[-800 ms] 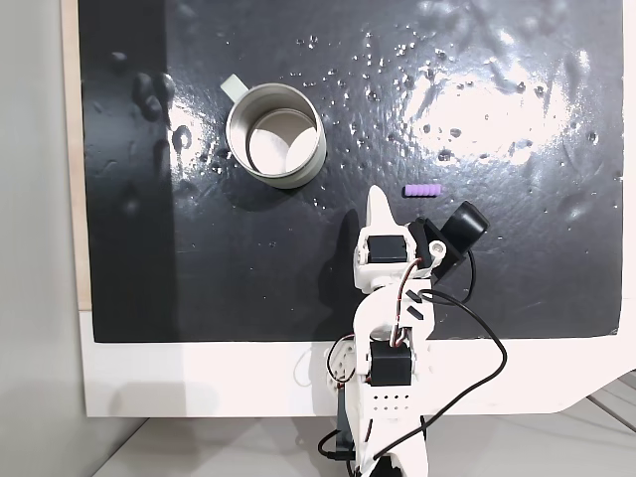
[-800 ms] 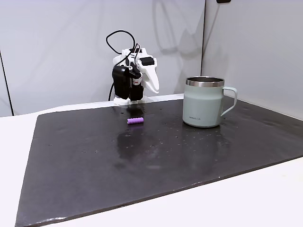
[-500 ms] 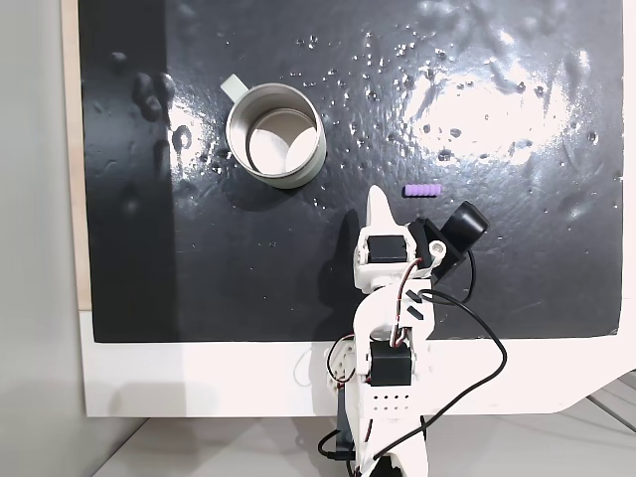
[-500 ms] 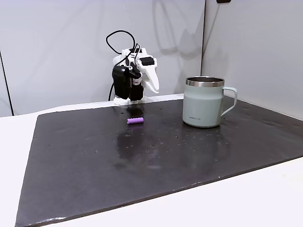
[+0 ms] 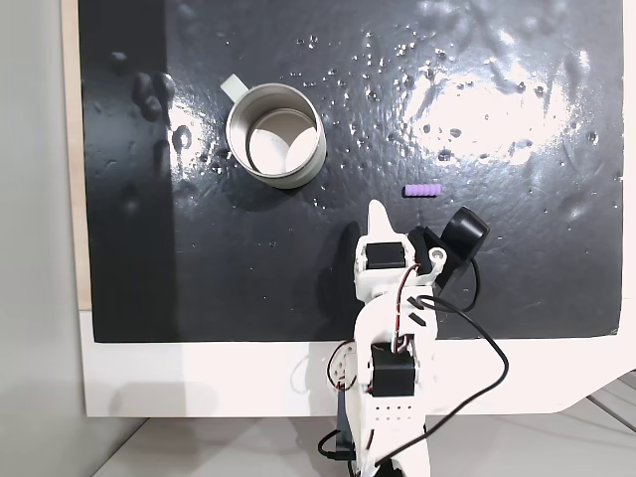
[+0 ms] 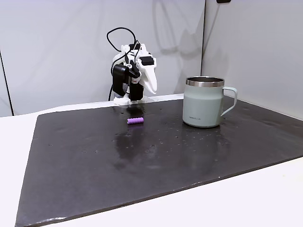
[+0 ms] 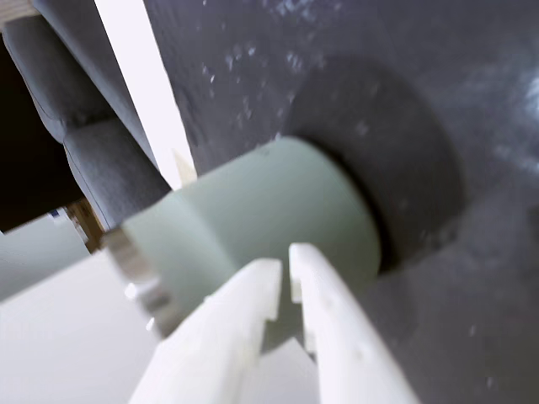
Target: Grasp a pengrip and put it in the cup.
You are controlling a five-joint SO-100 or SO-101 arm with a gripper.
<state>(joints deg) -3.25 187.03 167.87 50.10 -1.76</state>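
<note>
While looking down in a fixed view: pengrip point(image 5: 420, 190) lying flat on the dark mat point(image 5: 517, 268), well apart from the cup point(image 5: 275, 135) at upper left; gripper point(image 5: 377, 210) pointing up the mat, left of and just below the pengrip, touching nothing.

In a fixed view from the side: gripper point(image 6: 153, 88) hanging above the mat behind the pengrip point(image 6: 135, 121); cup point(image 6: 204, 101) standing upright to the right.

In the wrist view: fingers point(image 7: 324, 290) sitting nearly closed, narrow slit between them, holding nothing; cup point(image 7: 269, 219) blurred beyond.
</note>
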